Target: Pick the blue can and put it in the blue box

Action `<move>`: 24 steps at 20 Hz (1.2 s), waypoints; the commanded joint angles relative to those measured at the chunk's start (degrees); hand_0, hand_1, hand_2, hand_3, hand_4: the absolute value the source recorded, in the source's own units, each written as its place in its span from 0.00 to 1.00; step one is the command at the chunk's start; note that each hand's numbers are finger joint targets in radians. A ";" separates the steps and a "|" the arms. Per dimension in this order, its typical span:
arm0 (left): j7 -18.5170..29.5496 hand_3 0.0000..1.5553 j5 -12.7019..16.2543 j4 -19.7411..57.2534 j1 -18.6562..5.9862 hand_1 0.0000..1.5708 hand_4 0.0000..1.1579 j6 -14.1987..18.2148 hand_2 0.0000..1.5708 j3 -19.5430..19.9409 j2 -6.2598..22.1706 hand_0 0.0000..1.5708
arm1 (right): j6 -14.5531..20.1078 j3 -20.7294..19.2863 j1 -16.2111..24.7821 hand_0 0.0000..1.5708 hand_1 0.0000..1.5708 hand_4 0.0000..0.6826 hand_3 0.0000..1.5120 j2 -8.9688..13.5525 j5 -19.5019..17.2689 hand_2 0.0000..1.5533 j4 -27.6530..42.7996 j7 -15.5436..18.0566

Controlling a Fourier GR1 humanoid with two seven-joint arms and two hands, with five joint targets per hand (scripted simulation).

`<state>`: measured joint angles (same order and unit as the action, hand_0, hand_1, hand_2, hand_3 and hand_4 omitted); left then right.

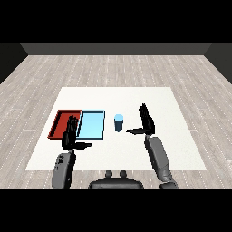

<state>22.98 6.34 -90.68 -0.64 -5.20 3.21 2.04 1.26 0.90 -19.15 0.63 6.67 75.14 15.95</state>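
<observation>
A blue can [118, 123] stands upright on the white table [172, 113], just right of the light blue tray [92, 125]. My right hand [146, 121] is to the right of the can, apart from it, with fingers straight and the thumb pointing left toward the can. My left hand [70, 134] hovers over the seam between the red tray [64, 123] and the light blue tray, near their front edges, fingers straight and thumb stretched right. Neither hand holds anything.
The red tray and the light blue tray lie side by side at the table's left middle. Bare white table spreads behind the can and to the right of my right hand.
</observation>
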 commanded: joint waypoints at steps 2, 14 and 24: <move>-0.73 0.00 0.70 -3.95 2.17 0.00 0.00 0.95 0.00 -1.00 -1.50 0.00 | 0.34 -0.02 -3.12 0.00 0.00 0.00 0.00 -0.59 1.01 0.00 -9.02 6.33; -2.66 0.00 2.48 -0.86 -1.30 0.00 0.00 0.43 0.00 0.62 -0.01 0.00 | 1.15 -1.44 -5.65 0.00 0.00 0.00 0.00 -0.59 5.53 0.00 -9.61 0.05; 0.96 0.00 3.30 1.85 -1.31 0.00 0.00 -1.47 0.00 2.19 1.40 0.00 | 1.49 -2.19 -12.08 0.00 0.00 0.00 0.00 -0.62 9.16 0.00 -25.91 6.39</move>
<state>25.79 8.17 -88.15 -0.98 -5.73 4.44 2.23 2.46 -0.81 -29.18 0.16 13.99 52.82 21.97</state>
